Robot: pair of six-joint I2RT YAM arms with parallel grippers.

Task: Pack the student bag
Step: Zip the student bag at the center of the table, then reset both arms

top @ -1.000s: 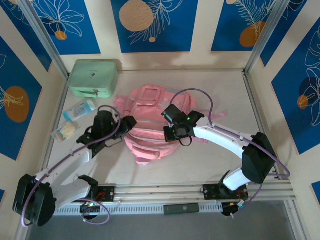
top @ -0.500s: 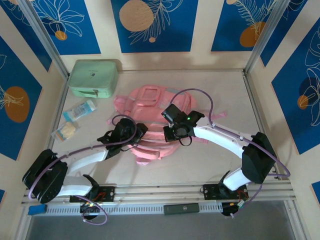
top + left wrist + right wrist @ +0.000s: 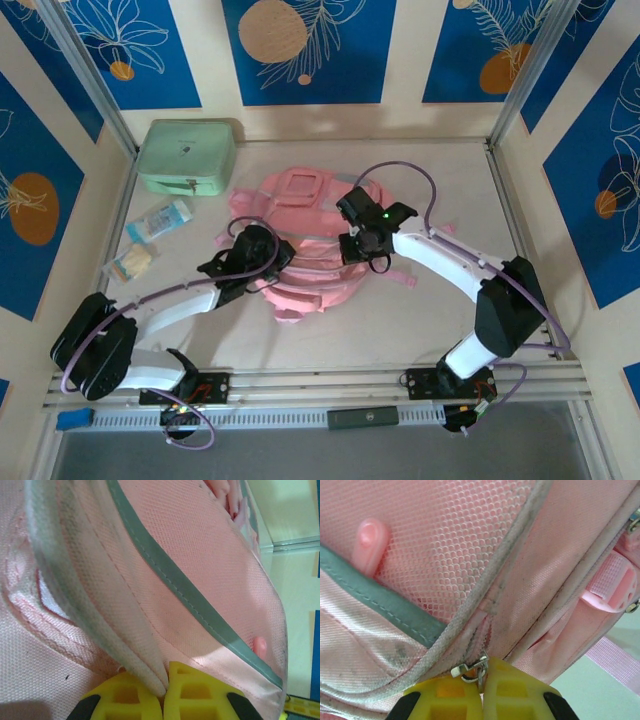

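The student bag (image 3: 300, 190), pink woven mesh with grey-green trim and soft rounded pockets, lies in the middle of the desk (image 3: 400, 330). The left end effector (image 3: 164, 687) is clamped on a whitish corded seam (image 3: 100, 625). The right end effector (image 3: 481, 680) pinches the small metal zip pull (image 3: 470, 669). A second ago the left jaws stood part open, farther left.

Desk (image 3: 450, 190): pale, flat surface, bounded by metal rails at the left, right and near edges. Student bag (image 3: 300, 190) lies flat near the centre, pink, with a strap trailing onto the bare top at its right side. Mint green case (image 3: 187, 156) sits closed in the far left corner, apart from the bag. Two small items lie along the left rail (contents not legible): a pale blue packet (image 3: 160, 220) and, nearer, a clear pouch (image 3: 131, 263).
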